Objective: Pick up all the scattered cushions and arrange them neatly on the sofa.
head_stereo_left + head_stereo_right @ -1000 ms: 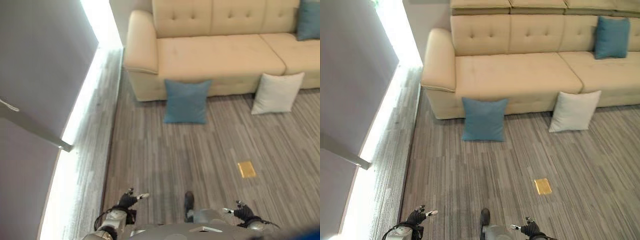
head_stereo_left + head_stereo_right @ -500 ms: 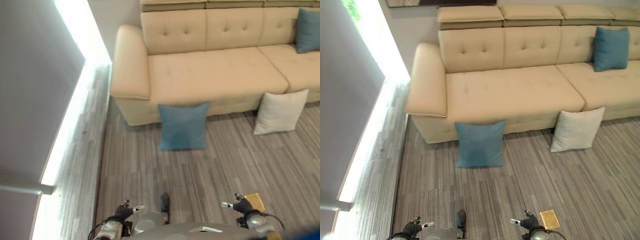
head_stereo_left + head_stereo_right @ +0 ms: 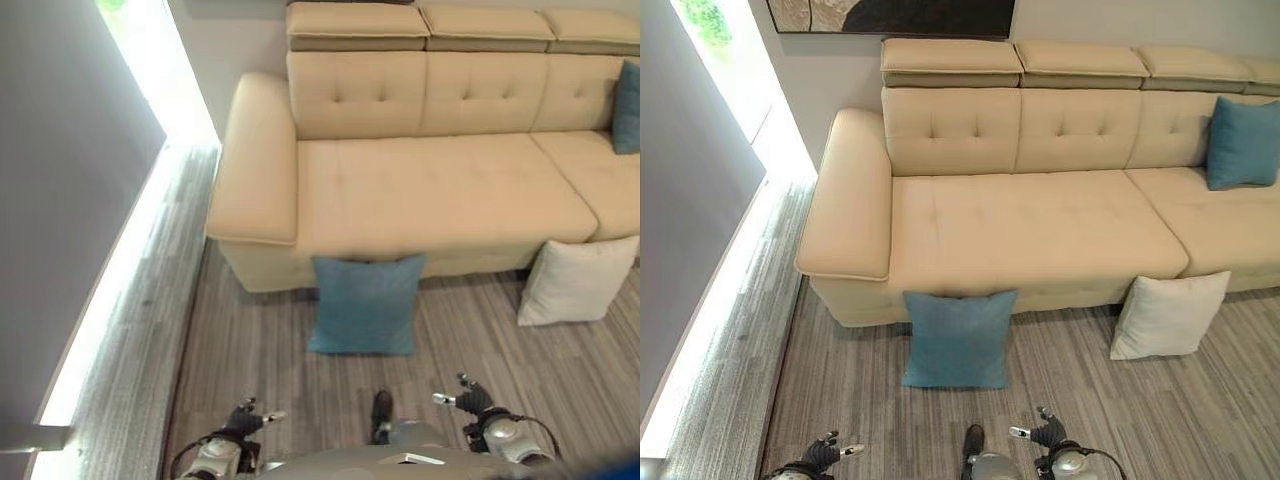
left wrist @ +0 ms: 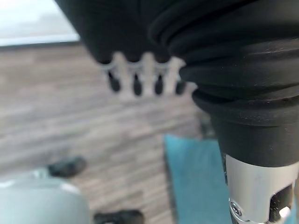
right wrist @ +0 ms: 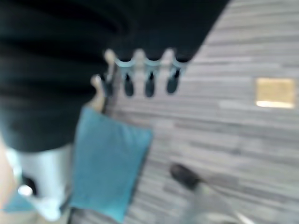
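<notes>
— Approaching, I'd judge: both the left hand (image 3: 243,417) and right hand (image 3: 470,400) hang low with relaxed fingers, carrying nothing.

— Nearest target?

— Blue cushion (image 3: 958,338) leaning against the beige sofa (image 3: 1030,235), white cushion (image 3: 1167,315) further right. Bare floor ahead; the seat above lies free.

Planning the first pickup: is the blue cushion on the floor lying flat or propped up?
Propped up: the blue cushion stands on the floor, leaning against the sofa front.

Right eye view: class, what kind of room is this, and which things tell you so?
Probably a living room: a long beige sofa, a blue cushion and a white cushion leaning against its front on the floor, and a framed picture above.
</notes>
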`<state>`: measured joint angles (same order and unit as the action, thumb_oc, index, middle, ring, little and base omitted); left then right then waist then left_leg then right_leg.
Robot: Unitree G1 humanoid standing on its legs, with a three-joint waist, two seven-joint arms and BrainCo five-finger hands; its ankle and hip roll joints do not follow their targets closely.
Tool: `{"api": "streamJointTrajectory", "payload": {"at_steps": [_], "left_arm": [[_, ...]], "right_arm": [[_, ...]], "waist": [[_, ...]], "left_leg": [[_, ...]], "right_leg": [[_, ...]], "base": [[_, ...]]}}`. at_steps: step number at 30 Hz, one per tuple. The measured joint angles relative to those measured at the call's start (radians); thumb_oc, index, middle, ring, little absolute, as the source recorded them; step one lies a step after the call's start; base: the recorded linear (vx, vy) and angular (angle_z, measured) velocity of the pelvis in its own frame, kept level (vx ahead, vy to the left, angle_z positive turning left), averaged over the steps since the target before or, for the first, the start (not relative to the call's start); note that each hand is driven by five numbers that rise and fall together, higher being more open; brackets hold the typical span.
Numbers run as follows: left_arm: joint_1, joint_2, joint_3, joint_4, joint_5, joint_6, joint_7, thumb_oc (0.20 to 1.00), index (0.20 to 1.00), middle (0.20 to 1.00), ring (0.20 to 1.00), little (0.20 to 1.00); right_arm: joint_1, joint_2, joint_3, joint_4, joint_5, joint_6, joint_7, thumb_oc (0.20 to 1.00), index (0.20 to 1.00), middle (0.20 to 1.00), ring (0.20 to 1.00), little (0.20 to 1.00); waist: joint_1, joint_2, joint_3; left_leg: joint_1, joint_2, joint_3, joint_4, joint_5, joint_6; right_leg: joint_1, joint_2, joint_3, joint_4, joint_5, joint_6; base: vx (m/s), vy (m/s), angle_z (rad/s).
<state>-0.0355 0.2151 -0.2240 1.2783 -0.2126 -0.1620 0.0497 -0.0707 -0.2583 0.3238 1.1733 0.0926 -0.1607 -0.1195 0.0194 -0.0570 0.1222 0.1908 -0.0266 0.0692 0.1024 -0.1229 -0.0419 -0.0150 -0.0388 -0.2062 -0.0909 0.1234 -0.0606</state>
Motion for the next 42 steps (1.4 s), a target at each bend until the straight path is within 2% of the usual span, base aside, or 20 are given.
{"api": "streamJointTrajectory", "payload": {"at_steps": [2, 3, 5, 6, 8, 11, 12, 14, 18, 20, 22, 25, 27, 28, 29, 30, 32, 35, 39, 42], "left_arm": [[-0.019, -0.01, -0.001, 0.001, -0.001, 0.0, 0.0, 1.0, 1.0, 1.0, 1.0, 1.0], [-0.041, -0.009, 0.0, 0.002, -0.002, 0.0, 0.0, 1.0, 1.0, 1.0, 1.0, 1.0], [-0.082, -0.003, 0.0, -0.002, -0.003, -0.003, 0.0, 1.0, 1.0, 1.0, 1.0, 1.0], [-0.087, -0.004, -0.001, -0.004, -0.004, -0.003, 0.0, 1.0, 1.0, 1.0, 1.0, 1.0], [-0.084, -0.006, -0.006, 0.0, -0.005, 0.0, -0.001, 1.0, 1.0, 1.0, 1.0, 1.0], [-0.09, -0.005, -0.007, 0.0, -0.01, 0.0, -0.001, 1.0, 1.0, 1.0, 1.0, 1.0], [-0.087, -0.005, -0.006, 0.0, -0.01, 0.0, 0.0, 1.0, 1.0, 1.0, 1.0, 1.0], [-0.088, -0.005, -0.002, -0.002, -0.012, -0.001, 0.0, 1.0, 1.0, 1.0, 1.0, 1.0], [-0.069, -0.009, -0.004, 0.001, -0.01, -0.001, -0.001, 1.0, 1.0, 1.0, 1.0, 1.0], [-0.054, -0.005, -0.004, 0.001, -0.01, -0.001, 0.0, 1.0, 1.0, 1.0, 1.0, 1.0], [-0.049, -0.001, -0.004, 0.001, -0.01, 0.0, -0.001, 1.0, 1.0, 1.0, 1.0, 1.0], [-0.038, 0.015, -0.006, 0.0, -0.01, -0.001, 0.0, 1.0, 1.0, 1.0, 1.0, 1.0], [-0.047, 0.04, -0.006, 0.0, -0.01, -0.001, 0.0, 1.0, 1.0, 1.0, 1.0, 1.0], [-0.057, 0.049, -0.006, 0.0, -0.01, -0.001, 0.0, 1.0, 1.0, 1.0, 1.0, 1.0], [-0.067, 0.058, -0.01, 0.0, -0.01, -0.003, 0.0, 1.0, 1.0, 1.0, 1.0, 1.0], [-0.068, 0.063, -0.009, 0.0, -0.01, -0.002, 0.001, 1.0, 1.0, 1.0, 1.0, 1.0], [-0.068, 0.064, -0.009, -0.001, -0.01, -0.002, 0.0, 1.0, 1.0, 1.0, 1.0, 1.0], [-0.066, 0.064, -0.007, -0.003, -0.013, -0.003, 0.001, 1.0, 1.0, 1.0, 1.0, 1.0], [-0.067, 0.058, -0.007, -0.042, -0.024, -0.015, 0.003, 1.0, 1.0, 1.0, 1.0, 1.0], [-0.152, 0.061, -0.004, -0.079, -0.09, -0.026, 0.028, 1.0, 1.0, 1.0, 1.0, 1.0]], "right_arm": [[-0.008, -0.019, 0.0, -0.022, 0.002, -0.001, 0.001, 1.0, 1.0, 1.0, 1.0, 1.0], [-0.007, -0.018, 0.001, -0.021, 0.002, -0.001, 0.001, 1.0, 1.0, 1.0, 1.0, 1.0], [-0.009, -0.016, 0.004, -0.02, 0.003, -0.001, 0.002, 1.0, 1.0, 1.0, 1.0, 1.0], [-0.008, -0.017, 0.007, -0.018, 0.004, -0.001, 0.001, 1.0, 1.0, 1.0, 1.0, 1.0], [-0.013, -0.019, 0.006, -0.017, 0.016, -0.009, -0.001, 1.0, 1.0, 1.0, 1.0, 1.0], [-0.02, -0.019, 0.001, -0.004, 0.022, -0.008, -0.001, 1.0, 1.0, 1.0, 1.0, 1.0], [-0.017, -0.018, 0.003, 0.005, 0.022, -0.008, 0.0, 1.0, 1.0, 1.0, 1.0, 1.0], [-0.008, -0.02, 0.002, 0.006, 0.022, -0.008, 0.0, 1.0, 1.0, 1.0, 1.0, 1.0], [0.004, -0.022, 0.002, 0.027, 0.021, -0.007, 0.0, 1.0, 1.0, 1.0, 1.0, 1.0], [0.014, -0.019, 0.001, 0.026, 0.021, -0.005, 0.002, 1.0, 1.0, 1.0, 1.0, 1.0], [0.027, -0.016, -0.001, 0.022, 0.021, -0.005, 0.003, 1.0, 1.0, 1.0, 1.0, 1.0], [0.025, -0.011, -0.002, 0.016, 0.021, -0.006, 0.005, 1.0, 1.0, 1.0, 1.0, 1.0], [-0.003, -0.006, -0.001, 0.004, 0.021, -0.006, 0.006, 1.0, 1.0, 1.0, 1.0, 1.0], [-0.009, -0.001, 0.0, 0.002, 0.021, -0.007, 0.008, 1.0, 1.0, 1.0, 1.0, 1.0], [-0.012, 0.006, 0.0, 0.001, 0.021, -0.007, 0.01, 1.0, 1.0, 1.0, 1.0, 1.0], [-0.019, 0.013, 0.001, -0.003, 0.021, -0.007, 0.013, 1.0, 1.0, 1.0, 1.0, 1.0], [-0.027, 0.014, 0.002, -0.02, 0.02, -0.007, 0.02, 1.0, 1.0, 1.0, 1.0, 1.0], [-0.019, 0.013, 0.001, -0.019, 0.02, -0.007, 0.023, 1.0, 1.0, 1.0, 1.0, 1.0], [-0.037, 0.001, 0.002, -0.046, 0.021, -0.009, 0.021, 1.0, 1.0, 1.0, 1.0, 1.0], [-0.081, -0.024, 0.002, -0.073, 0.022, -0.026, -0.001, 1.0, 1.0, 1.0, 1.0, 1.0]], "waist": [[-0.006, 0.015, -0.006], [-0.008, 0.01, -0.004], [0.0, -0.041, 0.024], [0.003, -0.054, 0.029], [-0.009, -0.076, 0.038], [-0.009, -0.071, 0.055], [-0.009, -0.068, 0.054], [-0.009, -0.05, 0.063], [-0.008, -0.009, 0.034], [-0.006, 0.006, 0.024], [-0.002, 0.002, 0.023], [0.007, 0.006, 0.021], [0.026, 0.014, 0.032], [0.024, 0.02, 0.044], [0.027, 0.012, 0.054], [0.026, 0.007, 0.058], [0.025, 0.006, 0.067], [0.02, -0.014, 0.082], [0.03, 0.004, 0.109], [0.027, -0.011, 0.16]], "left_leg": [[-0.04, 0.028, -0.007, 0.076, 0.002, -0.025], [-0.085, 0.032, -0.026, 0.15, 0.0, -0.03], [-0.181, 0.037, -0.027, 0.335, 0.005, -0.065], [-0.202, 0.048, -0.023, 0.382, 0.004, -0.066], [-0.205, 0.081, 0.008, 0.308, 0.001, -0.061], [-0.201, 0.096, 0.004, 0.087, 0.012, -0.06], [-0.185, 0.094, 0.003, -0.053, 0.036, -0.059], [-0.192, 0.098, 0.001, -0.156, 0.107, -0.056], [-0.198, 0.089, 0.003, -0.131, 0.131, -0.035], [-0.188, 0.08, 0.019, -0.139, 0.168, 0.01], [-0.157, 0.053, 0.037, -0.16, 0.161, 0.039], [-0.136, 0.034, 0.077, -0.162, 0.144, 0.073], [-0.127, 0.023, 0.117, -0.17, 0.135, 0.091], [-0.12, 0.019, 0.116, -0.164, 0.123, 0.107], [-0.123, 0.013, 0.114, -0.161, 0.104, 0.117], [-0.122, 0.008, 0.113, -0.173, 0.106, 0.114], [-0.122, 0.009, 0.113, -0.184, 0.113, 0.116], [-0.115, 0.003, 0.101, -0.183, 0.118, 0.097], [-0.165, 0.056, 0.075, -0.118, 0.103, 0.063], [-0.32, 0.063, 0.012, 0.006, 0.094, 0.05]], "right_leg": [[0.008, 0.022, -0.017, 0.0, -0.021, -0.017], [0.011, 0.021, -0.036, 0.0, -0.028, -0.023], [0.026, 0.011, -0.063, -0.001, -0.049, -0.034], [0.034, 0.017, -0.069, 0.0, -0.053, -0.039], [0.039, 0.03, -0.087, -0.003, -0.079, -0.035], [0.041, 0.044, -0.088, -0.006, -0.094, -0.013], [0.044, 0.044, -0.082, -0.006, -0.097, -0.005], [0.057, 0.052, -0.079, -0.006, -0.098, -0.005], [0.062, 0.055, -0.047, -0.006, -0.107, 0.0], [0.067, 0.052, -0.02, 0.0, -0.1, 0.019], [0.068, 0.027, 0.002, 0.015, -0.1, 0.047], [0.028, -0.011, 0.02, 0.118, -0.149, 0.076], [-0.049, -0.032, 0.037, 0.248, -0.166, 0.101], [-0.075, -0.054, 0.037, 0.32, -0.193, 0.145], [-0.1, -0.074, 0.062, 0.357, -0.205, 0.16], [-0.124, -0.085, 0.082, 0.381, -0.215, 0.172], [-0.146, -0.101, 0.083, 0.327, -0.209, 0.173], [-0.123, -0.127, 0.079, 0.217, -0.118, 0.166], [-0.081, -0.066, 0.048, 0.133, -0.084, 0.123], [-0.163, -0.064, 0.014, 0.146, -0.079, 0.113]], "base": [[-0.01, -0.238, 0.24], [-0.01, -0.141, 0.52], [0.01, -0.073, 0.45], [0.02, -0.02, 0.23], [0.07, 0.022, 0.24], [0.16, 0.098, 0.07], [0.13, 0.117, -0.06], [0.13, 0.165, -0.17], [0.11, 0.146, -0.39], [0.11, 0.203, -0.39], [0.1, 0.227, -0.27], [0.04, 0.131, -0.28], [0.05, 0.155, -0.44], [0.07, 0.08, -0.2], [0.09, 0.065, -0.03], [0.07, -0.035, -0.08], [0.05, -0.041, -0.06], [0.06, -0.094, 0.22], [-0.09, -0.138, 0.09], [-0.17, -0.124, 0.35]]}}
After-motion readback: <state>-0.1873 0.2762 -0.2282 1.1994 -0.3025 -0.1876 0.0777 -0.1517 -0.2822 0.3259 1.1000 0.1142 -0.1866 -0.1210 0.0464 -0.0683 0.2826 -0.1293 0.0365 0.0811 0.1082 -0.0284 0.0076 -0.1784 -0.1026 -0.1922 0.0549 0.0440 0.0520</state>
